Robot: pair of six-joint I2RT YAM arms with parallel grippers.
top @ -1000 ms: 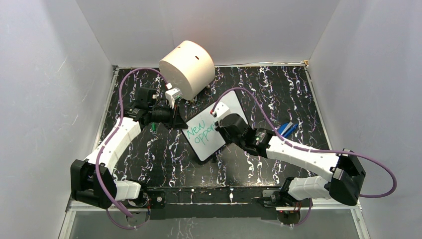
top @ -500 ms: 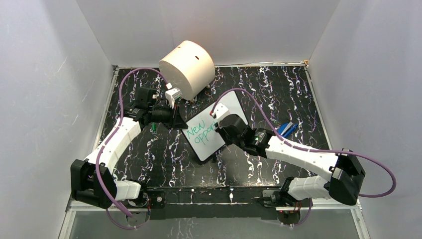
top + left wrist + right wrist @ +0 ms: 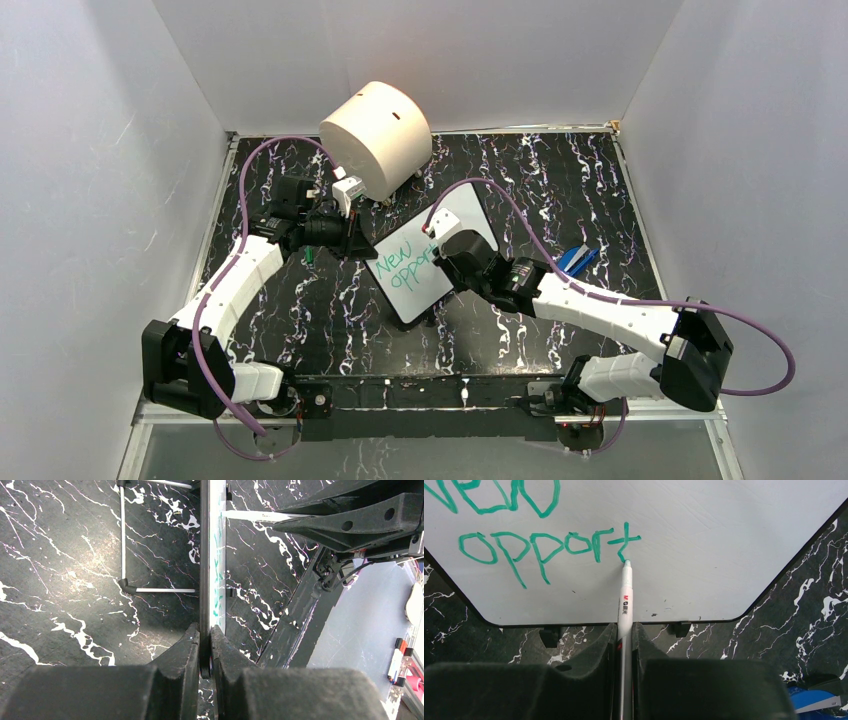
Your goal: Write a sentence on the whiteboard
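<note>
Right gripper (image 3: 624, 645): clamped shut on one slim white plastic marker (image 3: 625, 600), with a red "M" and a "G" legible on the barrel. Tip touching the small flat white whiteboard (image 3: 704, 555), which has rounded corners and a thin black rim.

Green handwritten lettering (image 3: 541, 540), two lines: "New", "opport".

Left gripper (image 3: 205, 642): pinched shut on the whiteboard's edge.

Under the whiteboard: thin metal wire stand (image 3: 122, 540), black white-veined tabletop (image 3: 560, 180).

Beyond the whiteboard: one cream cylinder (image 3: 377, 125).
</note>
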